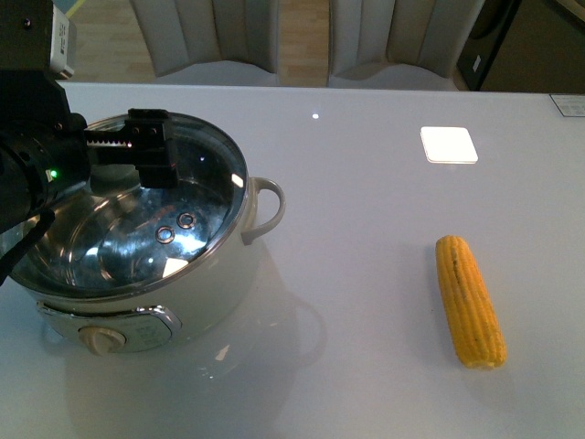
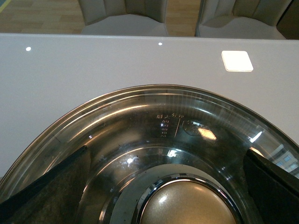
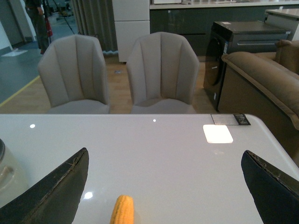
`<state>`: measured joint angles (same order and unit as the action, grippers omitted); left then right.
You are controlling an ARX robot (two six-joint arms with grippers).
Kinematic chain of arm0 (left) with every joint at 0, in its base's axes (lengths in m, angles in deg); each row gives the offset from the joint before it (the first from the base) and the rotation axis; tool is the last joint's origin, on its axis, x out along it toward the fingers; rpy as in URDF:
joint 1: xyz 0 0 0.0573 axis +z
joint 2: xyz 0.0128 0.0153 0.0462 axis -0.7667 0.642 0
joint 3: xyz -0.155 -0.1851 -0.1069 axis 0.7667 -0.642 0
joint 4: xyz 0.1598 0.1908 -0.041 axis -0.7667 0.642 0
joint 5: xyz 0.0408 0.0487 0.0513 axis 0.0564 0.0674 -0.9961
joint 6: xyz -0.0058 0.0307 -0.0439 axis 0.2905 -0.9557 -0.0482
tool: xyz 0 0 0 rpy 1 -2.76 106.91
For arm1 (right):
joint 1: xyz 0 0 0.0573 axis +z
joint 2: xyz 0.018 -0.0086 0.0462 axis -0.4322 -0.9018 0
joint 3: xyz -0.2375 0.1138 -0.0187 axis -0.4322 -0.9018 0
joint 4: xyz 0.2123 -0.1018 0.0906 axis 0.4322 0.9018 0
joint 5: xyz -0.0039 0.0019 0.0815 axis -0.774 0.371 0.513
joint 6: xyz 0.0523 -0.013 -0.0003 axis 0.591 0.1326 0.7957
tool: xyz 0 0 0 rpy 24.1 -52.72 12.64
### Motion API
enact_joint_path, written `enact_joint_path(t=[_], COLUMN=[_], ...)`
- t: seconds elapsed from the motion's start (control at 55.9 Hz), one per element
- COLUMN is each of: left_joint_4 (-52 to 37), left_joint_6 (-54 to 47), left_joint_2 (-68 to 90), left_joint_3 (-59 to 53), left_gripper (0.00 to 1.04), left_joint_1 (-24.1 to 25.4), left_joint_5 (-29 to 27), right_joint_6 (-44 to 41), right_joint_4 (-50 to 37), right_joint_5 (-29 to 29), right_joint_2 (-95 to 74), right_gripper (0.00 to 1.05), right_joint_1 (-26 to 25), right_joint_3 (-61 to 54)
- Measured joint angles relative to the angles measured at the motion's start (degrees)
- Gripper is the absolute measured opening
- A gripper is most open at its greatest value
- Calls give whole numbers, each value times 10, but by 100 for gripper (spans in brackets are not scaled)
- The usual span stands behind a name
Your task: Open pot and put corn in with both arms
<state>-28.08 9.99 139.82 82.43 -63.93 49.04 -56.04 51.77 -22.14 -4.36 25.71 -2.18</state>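
The cream-white pot (image 1: 219,283) stands at the left of the white table, with its glass lid (image 1: 196,183) on it and its dial knob (image 1: 102,339) at the front. My left gripper (image 1: 154,146) hovers over the lid, open. In the left wrist view the left gripper (image 2: 163,186) has a finger (image 2: 56,186) on each side of the lid's bronze knob (image 2: 187,205), touching nothing. The corn (image 1: 469,300) lies on the table at the right. My right gripper (image 3: 166,186) is open and empty high above the table, well away from the corn; it is out of the front view.
Two grey chairs (image 1: 215,37) stand behind the table's far edge. A bright light patch (image 1: 449,144) reflects on the table at the back right. A loop handle (image 1: 268,206) sticks out of the pot's right side. A sofa (image 3: 266,79) and a dark cabinet (image 3: 243,39) stand beyond.
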Motion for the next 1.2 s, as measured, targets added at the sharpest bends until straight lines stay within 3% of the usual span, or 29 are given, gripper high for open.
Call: enact_joint_path(t=[0.269, 0.627, 1.2], left_joint_4=[-4, -11, 59], left_joint_6=[0, 3, 2], left_joint_2=[14, 16, -58], left_joint_3=[0, -1, 7], left_gripper=[96, 43, 42], left_joint_1=[-1, -12, 13], left_joint_5=[-4, -16, -29], right_joint_6=[0, 0, 0], right_joint_4=[0, 0, 0], right_joint_5=[0, 0, 0], right_joint_2=[0, 0, 0], right_gripper=[96, 96, 96], right_joint_1=[0, 0, 0], right_joint_3=[0, 0, 0])
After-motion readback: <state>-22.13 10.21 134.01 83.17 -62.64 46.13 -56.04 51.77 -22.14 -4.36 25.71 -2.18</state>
